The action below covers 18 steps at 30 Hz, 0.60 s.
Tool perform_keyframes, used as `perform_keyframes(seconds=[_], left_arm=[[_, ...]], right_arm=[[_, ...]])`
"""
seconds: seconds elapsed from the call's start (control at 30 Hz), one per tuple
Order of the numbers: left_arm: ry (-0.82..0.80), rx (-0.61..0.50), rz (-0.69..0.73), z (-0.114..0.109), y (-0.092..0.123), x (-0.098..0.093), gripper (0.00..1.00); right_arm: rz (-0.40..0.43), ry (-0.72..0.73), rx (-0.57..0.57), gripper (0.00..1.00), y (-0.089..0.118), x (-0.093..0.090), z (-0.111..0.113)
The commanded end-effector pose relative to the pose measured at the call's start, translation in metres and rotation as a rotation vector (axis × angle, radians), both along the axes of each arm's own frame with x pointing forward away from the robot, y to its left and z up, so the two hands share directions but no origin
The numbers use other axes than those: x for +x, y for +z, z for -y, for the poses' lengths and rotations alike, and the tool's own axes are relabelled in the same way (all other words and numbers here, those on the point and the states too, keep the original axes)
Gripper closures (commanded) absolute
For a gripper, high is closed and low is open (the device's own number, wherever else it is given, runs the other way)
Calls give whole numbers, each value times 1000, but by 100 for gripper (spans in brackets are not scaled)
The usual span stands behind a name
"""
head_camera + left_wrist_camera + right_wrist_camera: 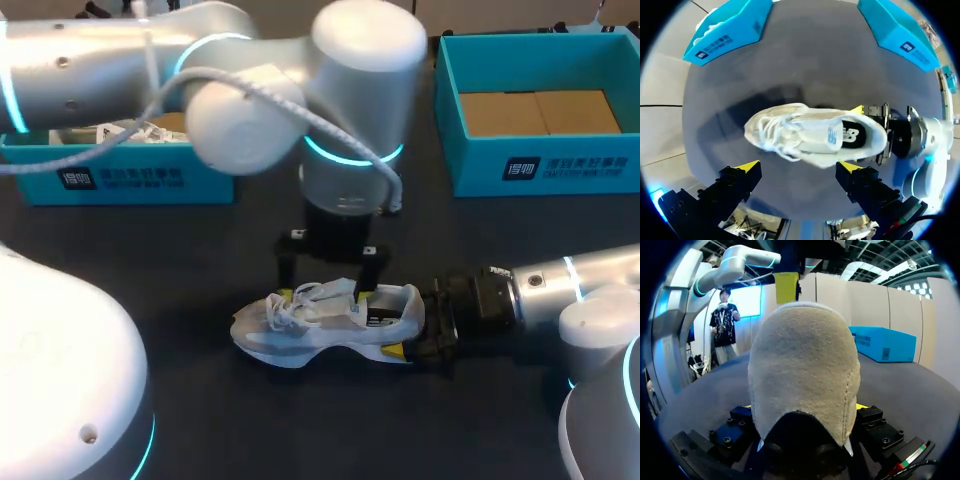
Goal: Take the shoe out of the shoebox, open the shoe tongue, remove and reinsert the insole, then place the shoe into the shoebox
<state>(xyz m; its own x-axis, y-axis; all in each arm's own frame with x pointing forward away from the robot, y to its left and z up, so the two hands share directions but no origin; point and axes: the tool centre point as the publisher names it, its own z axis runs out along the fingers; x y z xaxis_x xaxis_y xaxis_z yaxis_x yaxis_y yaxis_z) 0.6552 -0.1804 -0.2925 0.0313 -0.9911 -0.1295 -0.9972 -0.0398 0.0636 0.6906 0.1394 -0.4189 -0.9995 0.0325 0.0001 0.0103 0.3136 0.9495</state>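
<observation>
A white sneaker point(320, 325) lies upright on the dark table, toe to the left, and its tongue and laces point(785, 132) show in the left wrist view. My right gripper point(405, 322) comes in from the right and is shut on the shoe's heel point(805, 370), one finger on either side. My left gripper point(325, 296) hangs just above the middle of the shoe, pointing down. Its fingers point(747, 166) are spread wide and open, with the shoe point(812, 135) ahead of them and not touched. One left finger point(786, 287) shows beyond the heel in the right wrist view.
A teal shoebox point(120, 175) at the back left holds another white shoe. A second teal shoebox point(540, 165) at the back right shows only its cardboard floor. Bare dark table lies in front of the shoe.
</observation>
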Motion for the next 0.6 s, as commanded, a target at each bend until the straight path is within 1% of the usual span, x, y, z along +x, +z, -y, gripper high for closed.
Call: perform_keyframes(seconds=[0.03, 0.2, 0.37, 0.6], left_arm=[[-8, 162, -30, 29, -20, 11, 0], [-10, 193, -18, 32, -33, 13, 0], [-16, 225, 7, 33, -39, 12, 0], [-16, 261, -3, 32, -48, 17, 0]], right_arm=[[-1, 1, -5, 100, 1, 0, -1], [-1, 1, -5, 100, 1, 0, -1], [-1, 1, -5, 100, 1, 0, -1], [-1, 1, -5, 100, 1, 0, -1]])
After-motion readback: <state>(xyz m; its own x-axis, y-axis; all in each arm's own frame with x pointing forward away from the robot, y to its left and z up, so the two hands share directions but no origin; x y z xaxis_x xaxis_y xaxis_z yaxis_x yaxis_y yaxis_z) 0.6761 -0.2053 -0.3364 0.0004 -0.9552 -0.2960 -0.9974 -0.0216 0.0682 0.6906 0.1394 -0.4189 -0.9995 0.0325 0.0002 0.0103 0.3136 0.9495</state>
